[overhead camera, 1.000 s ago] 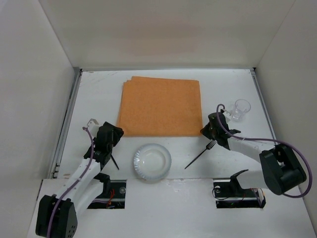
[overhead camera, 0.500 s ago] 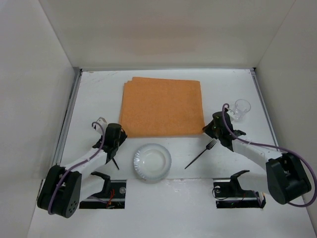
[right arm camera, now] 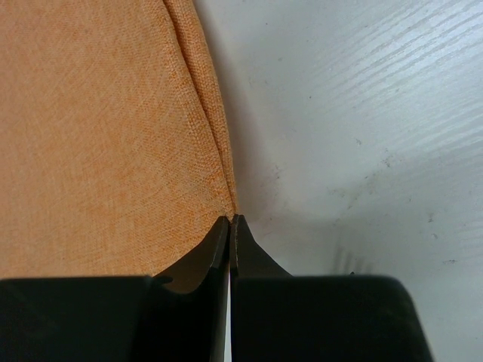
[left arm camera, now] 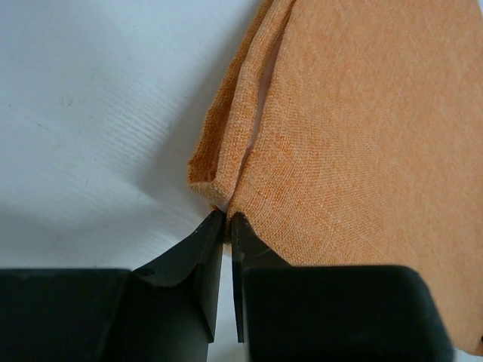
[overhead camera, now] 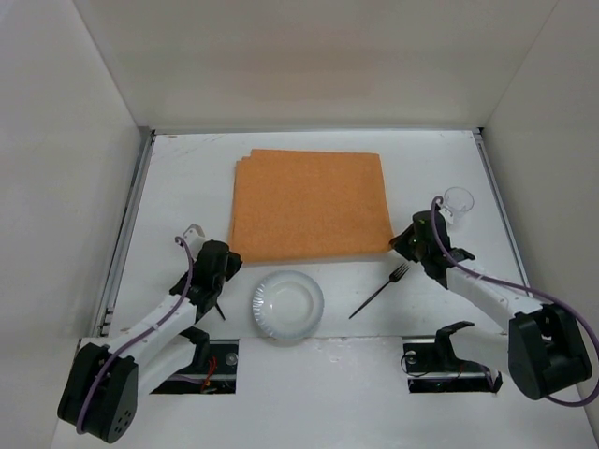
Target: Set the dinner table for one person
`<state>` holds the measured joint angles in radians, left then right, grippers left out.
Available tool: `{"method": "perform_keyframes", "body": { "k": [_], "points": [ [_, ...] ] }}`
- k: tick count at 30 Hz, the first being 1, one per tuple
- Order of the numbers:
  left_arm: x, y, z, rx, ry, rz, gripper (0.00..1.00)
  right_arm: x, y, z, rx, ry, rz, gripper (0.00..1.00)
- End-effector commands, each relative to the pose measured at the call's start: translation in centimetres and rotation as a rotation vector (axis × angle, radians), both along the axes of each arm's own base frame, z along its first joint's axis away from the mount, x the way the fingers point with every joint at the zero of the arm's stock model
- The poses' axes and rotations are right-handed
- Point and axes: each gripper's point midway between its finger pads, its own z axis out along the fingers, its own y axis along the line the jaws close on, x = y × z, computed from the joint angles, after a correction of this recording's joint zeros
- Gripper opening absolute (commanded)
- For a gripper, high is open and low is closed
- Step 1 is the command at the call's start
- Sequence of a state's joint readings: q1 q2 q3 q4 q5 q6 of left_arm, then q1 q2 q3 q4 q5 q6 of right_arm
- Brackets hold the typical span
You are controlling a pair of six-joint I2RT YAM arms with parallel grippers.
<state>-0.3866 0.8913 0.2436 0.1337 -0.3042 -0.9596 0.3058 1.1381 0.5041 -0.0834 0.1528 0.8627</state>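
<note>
An orange cloth placemat (overhead camera: 309, 204) lies folded in layers on the white dinner table (overhead camera: 182, 182), slightly askew. My left gripper (overhead camera: 230, 259) is shut on the mat's near-left corner. In the left wrist view the black jaws (left arm camera: 227, 220) pinch the cloth's (left arm camera: 355, 136) corner tip. At the mat's near-right corner my right gripper (overhead camera: 396, 245) is shut too. The right wrist view shows those jaws (right arm camera: 230, 220) tight together on the corner of the cloth (right arm camera: 98, 136).
A clear plate (overhead camera: 286, 305) sits near the front edge between the arms. A dark fork (overhead camera: 378, 290) lies right of it and a thin dark utensil (overhead camera: 217, 304) left of it. A clear glass (overhead camera: 458, 203) stands behind the right arm. White walls enclose the table.
My left gripper has closed on the mat's near-left corner. The right gripper has drawn its corner rightward, and the mat has shifted slightly right.
</note>
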Motion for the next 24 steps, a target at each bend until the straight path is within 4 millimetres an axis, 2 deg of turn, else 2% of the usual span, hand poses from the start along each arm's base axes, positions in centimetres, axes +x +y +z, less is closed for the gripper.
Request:
{"method": "perform_keyframes", "body": {
  "k": [1, 8, 11, 14, 17, 19, 21, 24],
  "points": [
    [-1.6, 0.5, -1.8, 0.057, 0.063, -0.016, 0.07, -0.5, -1.6, -0.4, -0.046, 0.005, -0.034, 0.01],
    [-2.2, -0.1, -1.5, 0.061, 0.061, -0.041, 0.10, -2.1, -2.8, -0.8, -0.061, 0.000, -0.065, 0.03],
    [-2.3, 0.1, -1.0, 0.064, 0.057, -0.036, 0.14, -2.2, -2.8, 0.4, -0.063, -0.027, -0.060, 0.20],
    [-2.7, 0.1, -0.2, 0.052, 0.040, -0.035, 0.20, -2.4, -3.6, 2.7, -0.082, -0.088, -0.077, 0.40],
    [-3.7, 0.1, -0.2, 0.053, 0.064, -0.051, 0.25, -2.6, -3.8, 5.8, -0.096, -0.170, -0.066, 0.53],
    [-4.5, 0.2, -0.2, 0.057, 0.072, -0.054, 0.28, -3.1, -1.8, 7.8, -0.064, -0.239, 0.028, 0.58],
    [-4.6, 0.4, 0.6, 0.058, 0.051, -0.045, 0.32, -3.9, 2.0, 9.8, 0.004, -0.326, 0.180, 0.64],
    [-3.8, 0.2, 3.2, 0.057, -0.028, -0.045, 0.36, -6.8, 8.9, 11.3, 0.143, -0.407, 0.448, 0.69]
  ]
}}
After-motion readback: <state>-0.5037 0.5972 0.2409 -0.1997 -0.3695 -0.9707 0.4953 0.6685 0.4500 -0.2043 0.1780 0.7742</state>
